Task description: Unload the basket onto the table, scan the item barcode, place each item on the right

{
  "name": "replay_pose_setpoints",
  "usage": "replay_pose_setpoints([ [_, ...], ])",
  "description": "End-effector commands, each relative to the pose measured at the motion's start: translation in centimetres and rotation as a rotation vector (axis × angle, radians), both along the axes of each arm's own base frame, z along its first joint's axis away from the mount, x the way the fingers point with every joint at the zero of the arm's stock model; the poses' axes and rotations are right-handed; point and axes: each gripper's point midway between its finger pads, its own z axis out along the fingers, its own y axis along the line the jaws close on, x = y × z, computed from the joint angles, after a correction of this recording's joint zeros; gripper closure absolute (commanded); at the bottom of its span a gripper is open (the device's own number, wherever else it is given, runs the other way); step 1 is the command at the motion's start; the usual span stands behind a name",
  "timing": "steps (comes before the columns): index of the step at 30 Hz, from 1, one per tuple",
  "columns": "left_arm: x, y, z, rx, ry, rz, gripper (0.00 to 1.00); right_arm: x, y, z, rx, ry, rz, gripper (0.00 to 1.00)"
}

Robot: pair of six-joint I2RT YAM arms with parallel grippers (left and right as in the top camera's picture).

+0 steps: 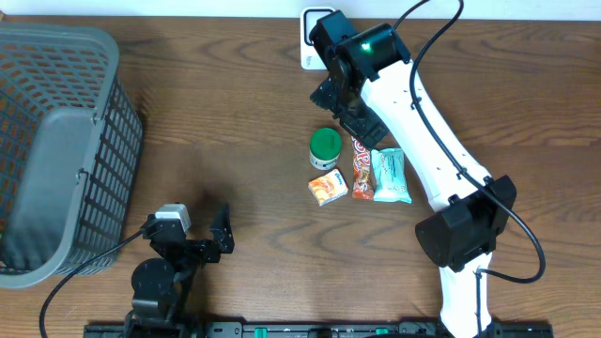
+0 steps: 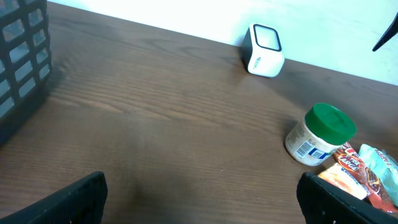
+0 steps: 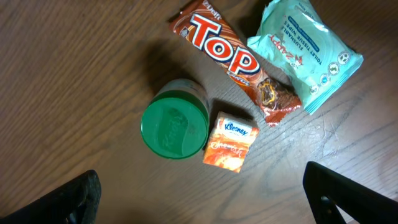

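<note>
Four items lie together mid-table: a green-lidded jar (image 1: 325, 147) (image 3: 175, 126) (image 2: 320, 134), an orange Kleenex pack (image 1: 328, 188) (image 3: 231, 142), a TOP chocolate bar (image 1: 362, 167) (image 3: 233, 59) and a teal tissue pack (image 1: 391, 176) (image 3: 305, 53). A barcode shows on the jar's label. A white scanner (image 2: 264, 50) (image 1: 308, 42) stands at the table's far edge. My right gripper (image 1: 349, 115) (image 3: 202, 199) hovers open just beyond the jar, holding nothing. Near the front edge, left of the items, my left gripper (image 1: 211, 239) (image 2: 201, 202) stands open over bare wood.
A grey plastic basket (image 1: 56, 141) (image 2: 22, 56) fills the left side of the table. The right arm's white body (image 1: 423, 141) stretches from the front right towards the scanner, passing right of the items.
</note>
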Motion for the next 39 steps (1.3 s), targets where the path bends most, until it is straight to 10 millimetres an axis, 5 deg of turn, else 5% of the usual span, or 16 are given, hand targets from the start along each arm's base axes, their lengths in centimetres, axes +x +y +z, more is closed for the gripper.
replay_pose_setpoints([
  [1, -0.3, -0.1, -1.2, -0.008, 0.04, -0.008, 0.02, 0.7, -0.9, 1.0, -0.019, -0.038, 0.013, 0.01],
  [11, -0.3, -0.1, -1.2, -0.008, 0.04, -0.007, 0.02, 0.7, -1.7, 0.8, -0.005, 0.001, 0.213, 0.01],
  [27, -0.3, -0.1, -1.2, -0.008, 0.04, -0.007, 0.02, 1.1, -1.1, 0.6, 0.006, -0.014, 0.283, 0.01],
  [39, -0.3, -0.1, -1.2, -0.008, 0.04, -0.007, 0.02, 0.3, 1.7, -3.6, 0.117, 0.048, 0.346, 0.01],
])
